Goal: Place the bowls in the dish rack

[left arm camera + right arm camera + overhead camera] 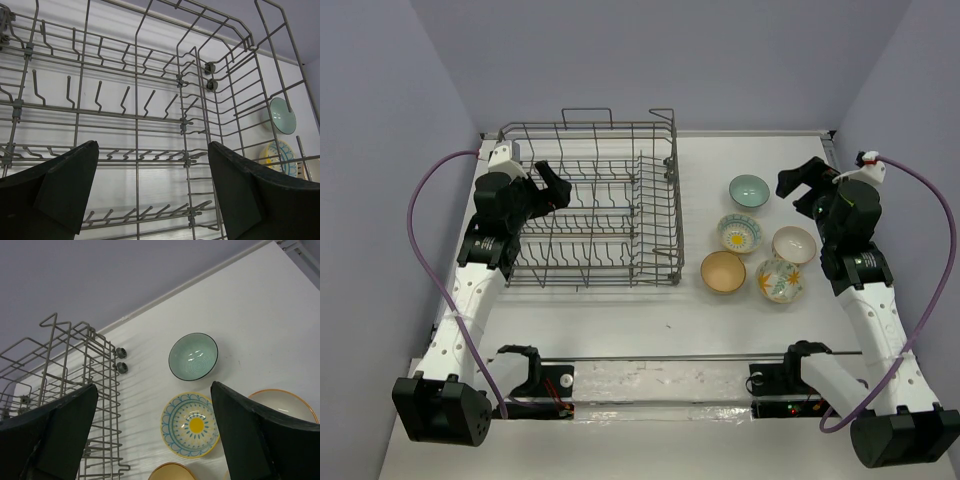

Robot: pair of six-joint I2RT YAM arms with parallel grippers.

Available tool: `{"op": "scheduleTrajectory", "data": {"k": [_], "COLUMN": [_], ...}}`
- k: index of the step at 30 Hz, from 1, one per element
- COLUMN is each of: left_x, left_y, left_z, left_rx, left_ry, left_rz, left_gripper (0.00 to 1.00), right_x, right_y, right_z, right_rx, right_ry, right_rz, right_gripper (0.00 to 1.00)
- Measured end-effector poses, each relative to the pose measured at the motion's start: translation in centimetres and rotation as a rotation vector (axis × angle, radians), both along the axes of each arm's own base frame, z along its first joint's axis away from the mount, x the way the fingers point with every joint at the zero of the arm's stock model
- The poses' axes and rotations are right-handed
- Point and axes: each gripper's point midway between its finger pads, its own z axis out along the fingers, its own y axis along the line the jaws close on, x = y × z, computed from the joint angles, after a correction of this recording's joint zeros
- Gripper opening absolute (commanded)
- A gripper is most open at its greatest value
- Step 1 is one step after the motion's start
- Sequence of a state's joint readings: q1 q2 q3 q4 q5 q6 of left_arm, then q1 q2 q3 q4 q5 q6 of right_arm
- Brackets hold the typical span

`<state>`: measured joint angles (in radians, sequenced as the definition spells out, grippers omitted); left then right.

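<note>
The grey wire dish rack (674, 190) stands at the table's back left with no bowl in it. Five bowls sit in a cluster to its right: teal-green (749, 190), floral (740, 233), white-and-tan (794, 244), plain tan (723, 271) and a second floral one (781, 281). My left gripper (552, 185) hangs open over the rack's left side, and its wrist view looks across the tines (136, 100). My right gripper (798, 185) hovers open beside the teal-green bowl (193, 356). Neither holds anything.
The rack's raised right wall and its corner rollers (121, 367) stand between the rack's inside and the bowls. A purple cable loops out from each arm. Lilac walls close off the back and both sides of the white table (650, 320).
</note>
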<state>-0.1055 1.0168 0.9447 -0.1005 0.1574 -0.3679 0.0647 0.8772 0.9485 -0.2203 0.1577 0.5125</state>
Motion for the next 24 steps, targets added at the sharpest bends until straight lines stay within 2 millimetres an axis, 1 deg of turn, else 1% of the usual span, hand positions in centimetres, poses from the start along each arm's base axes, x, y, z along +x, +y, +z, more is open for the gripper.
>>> {"op": "scheduleTrajectory", "data": {"k": [5,12,15,21,24], "left_x": [0.0,0.0,0.0,0.0,0.0], "left_y": [0.0,0.0,0.0,0.0,0.0], "left_z": [0.0,0.0,0.0,0.0,0.0], "left_rx": [0.000,0.000,0.000,0.000,0.000], "left_ry": [0.000,0.000,0.000,0.000,0.000], "left_rz": [0.000,0.000,0.000,0.000,0.000], "left_gripper": [0.99,0.99,0.99,0.99,0.99], "right_x": [0.0,-0.3,-0.4,-0.9,-1.4], "right_y": [-0.3,-1.3,-2.2,-4.9,-6.0], "right_z": [-0.1,-1.2,-2.2,-5.4,-6.4], "right_rx": [-0.002,-0.012,-0.020,-0.046,-0.055], "right_ry": [0.006,0.048,0.085,0.212,0.253], "right_rz": [-0.015,-0.071,-0.122,-0.287,-0.357], "right_gripper": [1.00,1.00,1.00,1.00,1.00]}}
